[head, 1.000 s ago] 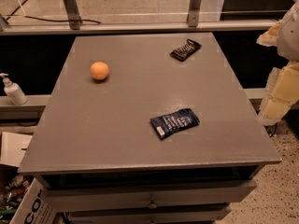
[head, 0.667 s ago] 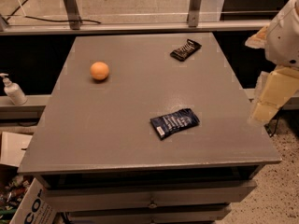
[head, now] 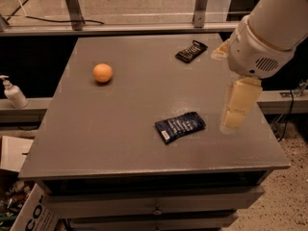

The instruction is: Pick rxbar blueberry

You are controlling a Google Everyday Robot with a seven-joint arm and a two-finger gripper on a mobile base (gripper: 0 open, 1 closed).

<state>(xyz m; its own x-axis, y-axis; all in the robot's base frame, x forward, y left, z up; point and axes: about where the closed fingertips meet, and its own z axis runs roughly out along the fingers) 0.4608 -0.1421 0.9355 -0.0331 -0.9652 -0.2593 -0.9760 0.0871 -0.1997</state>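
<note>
The rxbar blueberry [head: 180, 126] is a flat dark navy wrapper with pale print and a white end patch. It lies flat on the grey table [head: 134, 105], right of centre and towards the front edge. My gripper [head: 235, 110], cream-coloured below a white arm, hangs above the table's right side. It is to the right of the bar, apart from it and higher than it. It holds nothing that I can see.
A smaller black wrapper with pale stripes [head: 191, 51] lies at the back right of the table. An orange ball [head: 102, 73] sits at the back left. A white pump bottle [head: 13, 92] stands on a ledge left of the table. Cardboard boxes [head: 29, 211] sit on the floor at lower left.
My arm and gripper have moved left from beyond the table's right edge to over its right side, closer to the blue bar. The objects on the table have not moved.
</note>
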